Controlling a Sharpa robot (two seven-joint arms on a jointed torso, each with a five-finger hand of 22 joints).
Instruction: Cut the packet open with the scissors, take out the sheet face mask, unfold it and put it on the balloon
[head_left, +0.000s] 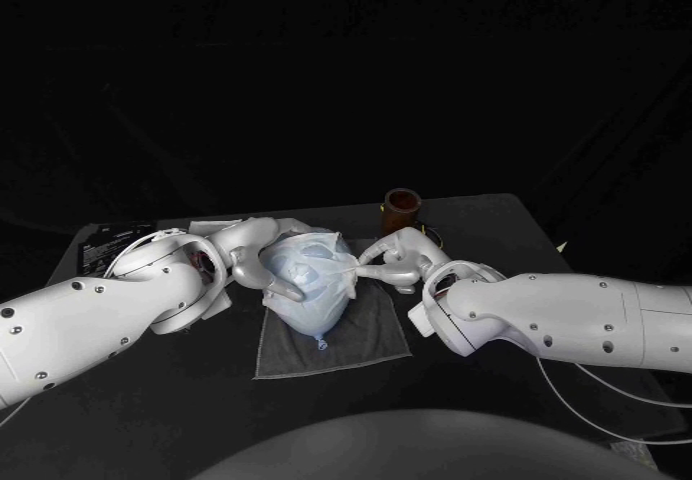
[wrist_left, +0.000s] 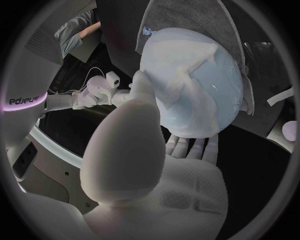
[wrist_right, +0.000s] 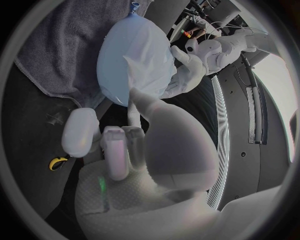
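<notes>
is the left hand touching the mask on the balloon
Touching. The left wrist view shows the left hand with a finger lying right against the sheet mask draped over the balloon, no gap between them.

Left arm (head_left: 101, 320) — reached in over the tabletop, wrist turned inward. Left hand (head_left: 260, 255) cupped the balloon (head_left: 310, 290), thumb above, fingers (wrist_left: 194, 150) beneath. Right arm (head_left: 577, 315) — forearm low. Right hand (head_left: 397, 262) pinched the mask's edge between thumb and finger.
</notes>
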